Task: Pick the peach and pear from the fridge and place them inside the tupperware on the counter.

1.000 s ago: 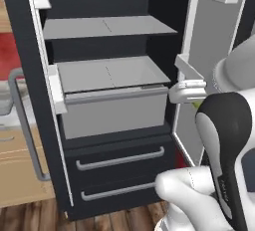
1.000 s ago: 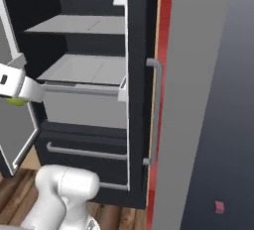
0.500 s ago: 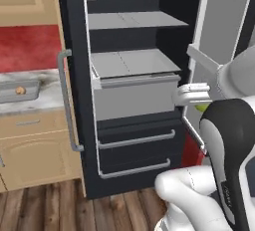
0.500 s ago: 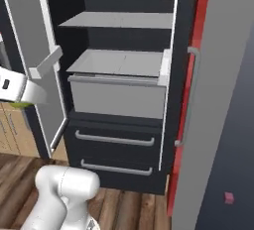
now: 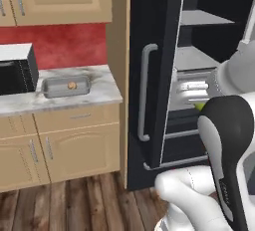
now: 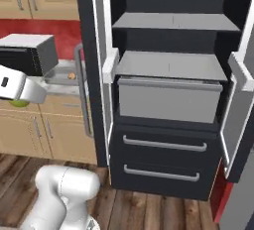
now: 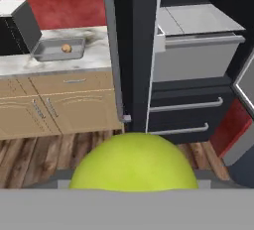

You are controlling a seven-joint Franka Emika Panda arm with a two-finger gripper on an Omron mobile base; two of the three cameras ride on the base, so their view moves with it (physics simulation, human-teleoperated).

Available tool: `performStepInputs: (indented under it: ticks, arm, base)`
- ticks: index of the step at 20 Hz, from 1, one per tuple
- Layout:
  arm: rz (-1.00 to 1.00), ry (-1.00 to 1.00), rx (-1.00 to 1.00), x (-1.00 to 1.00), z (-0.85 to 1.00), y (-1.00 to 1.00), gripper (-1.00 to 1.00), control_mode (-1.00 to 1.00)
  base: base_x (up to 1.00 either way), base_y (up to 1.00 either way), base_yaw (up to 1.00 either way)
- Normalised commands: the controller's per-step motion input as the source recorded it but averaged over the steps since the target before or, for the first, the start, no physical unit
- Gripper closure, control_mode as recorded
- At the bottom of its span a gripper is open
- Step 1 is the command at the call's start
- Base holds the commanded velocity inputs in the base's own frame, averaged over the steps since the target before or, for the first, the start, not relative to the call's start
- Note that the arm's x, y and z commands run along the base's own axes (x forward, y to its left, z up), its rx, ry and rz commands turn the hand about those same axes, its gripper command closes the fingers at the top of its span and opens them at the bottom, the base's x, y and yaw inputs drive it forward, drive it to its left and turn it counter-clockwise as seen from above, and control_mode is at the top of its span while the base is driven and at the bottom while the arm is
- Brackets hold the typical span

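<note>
the claw [image 6: 20,101] grips the pear [image 7: 134,162]; carry it level across to the tupperware [image 5: 65,86] on the counter [image 5: 99,93], lowering beside the peach [image 5: 72,84] before letting go.

Home kitchen: open black fridge [image 6: 163,100], marble counter [image 5: 64,98], microwave [image 5: 17,69], wooden cabinets [image 5: 55,150].

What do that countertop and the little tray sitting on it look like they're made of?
The counter looks like polished marble: white-grey with tan veins. The tupperware looks like matte grey plastic or perhaps metal, its plain pale walls and rim leaving that open; the peach lies inside.
</note>
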Motion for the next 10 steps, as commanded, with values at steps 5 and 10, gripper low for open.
performStepInputs:
  ticks: [5, 10]
  arm:
    - [0.0, 0.0, 0.0, 0.0, 0.0, 0.0, 1.0, 1.0]
    - [0.0, 0.0, 0.0, 0.0, 0.0, 0.0, 1.0, 1.0]
  base:
    - [0.18, 1.0, -0.03]
    - [0.44, 1.0, -0.06]
